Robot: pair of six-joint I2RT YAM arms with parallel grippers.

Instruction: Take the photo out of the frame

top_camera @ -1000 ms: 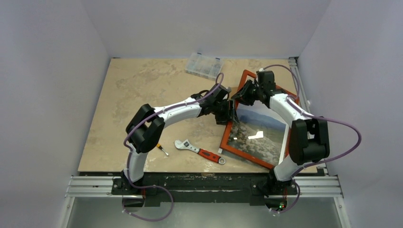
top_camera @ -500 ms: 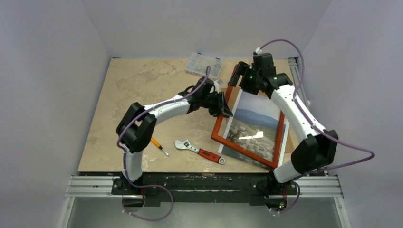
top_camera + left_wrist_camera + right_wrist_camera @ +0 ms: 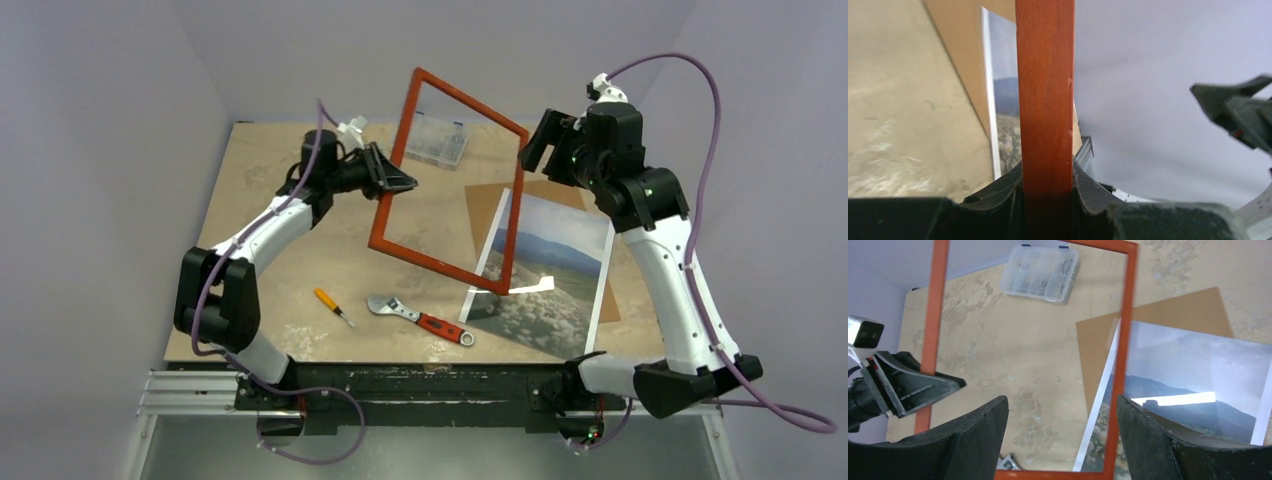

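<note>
My left gripper (image 3: 393, 182) is shut on the left rail of the red-orange frame (image 3: 472, 101) and holds it tilted in the air above the table. In the left wrist view the rail (image 3: 1045, 100) runs straight between my closed fingers (image 3: 1013, 192). The photo (image 3: 555, 262) lies flat at the right of the table, partly on the brown backing board (image 3: 487, 205). My right gripper (image 3: 533, 150) hangs open, apart from the frame's right corner, holding nothing. Its view looks through the frame (image 3: 1123, 340) onto the photo (image 3: 1188, 370).
A red-handled wrench (image 3: 420, 318) and a small orange screwdriver (image 3: 332, 305) lie near the front edge. A clear parts box (image 3: 437, 142) sits at the back, seen through the frame. Grey walls enclose the table on three sides.
The left gripper has lifted the frame up and to the left, off the photo. The right gripper opened, let go and rose to the right. Photo and backing board stayed on the table.
</note>
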